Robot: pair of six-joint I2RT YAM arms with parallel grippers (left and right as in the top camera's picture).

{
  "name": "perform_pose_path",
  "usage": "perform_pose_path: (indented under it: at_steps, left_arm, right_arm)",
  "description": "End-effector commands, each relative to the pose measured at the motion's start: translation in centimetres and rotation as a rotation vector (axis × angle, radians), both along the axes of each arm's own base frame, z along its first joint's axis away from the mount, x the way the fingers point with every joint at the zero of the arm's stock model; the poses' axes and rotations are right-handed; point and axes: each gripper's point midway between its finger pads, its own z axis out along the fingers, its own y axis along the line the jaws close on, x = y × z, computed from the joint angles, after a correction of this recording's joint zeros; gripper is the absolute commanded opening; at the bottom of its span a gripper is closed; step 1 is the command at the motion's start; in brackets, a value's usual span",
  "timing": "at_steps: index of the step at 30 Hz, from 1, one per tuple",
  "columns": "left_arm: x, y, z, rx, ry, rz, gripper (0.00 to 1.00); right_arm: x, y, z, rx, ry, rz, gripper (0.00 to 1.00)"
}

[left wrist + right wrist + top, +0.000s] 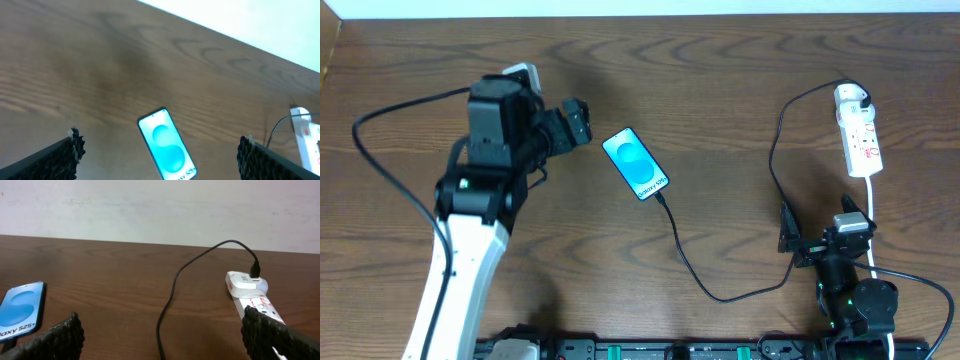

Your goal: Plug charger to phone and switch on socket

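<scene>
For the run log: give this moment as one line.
left gripper open, empty, beside phone | right gripper open, empty | charger: tip at phone's bottom edge, head in socket | socket switch: cannot tell

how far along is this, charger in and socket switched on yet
Looks done: the charger runs to the lower end of the phone and appears plugged in, and its white plug head sits in the socket. In hand: nothing; the left gripper and right gripper are open and clear of everything. Left: the socket's switch, whose state cannot be told here.
</scene>
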Motion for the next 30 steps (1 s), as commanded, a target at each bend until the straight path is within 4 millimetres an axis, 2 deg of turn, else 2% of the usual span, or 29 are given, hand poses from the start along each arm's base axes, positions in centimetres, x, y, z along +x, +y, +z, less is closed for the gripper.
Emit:
perform_pose_path:
  at_steps: [1,7,18,30]
  left_arm:
    - [-1.0,0.6,0.5,0.09,-0.089,-0.041,1.0]
    - [-2.5,0.8,0.8,0.138,-0.242,-0.071,1.0]
    - [-6.1,1.3,-0.4,0.246,-0.428,-0.116,1.0]
    - [-9.2,3.7,-3.5,0.273,-0.564,-0.022,1.0]
  right_arm:
    - [0.0,0.0,0.0,-0.004,-0.004,-0.002,0.99]
    - [0.0,0.0,0.0,-0.004,-0.004,-0.002,0.99]
    - [0.0,0.0,0.0,-0.004,-0.004,-0.002,0.99]
    - [0.0,0.0,0.0,-0.004,-0.004,-0.002,0.99]
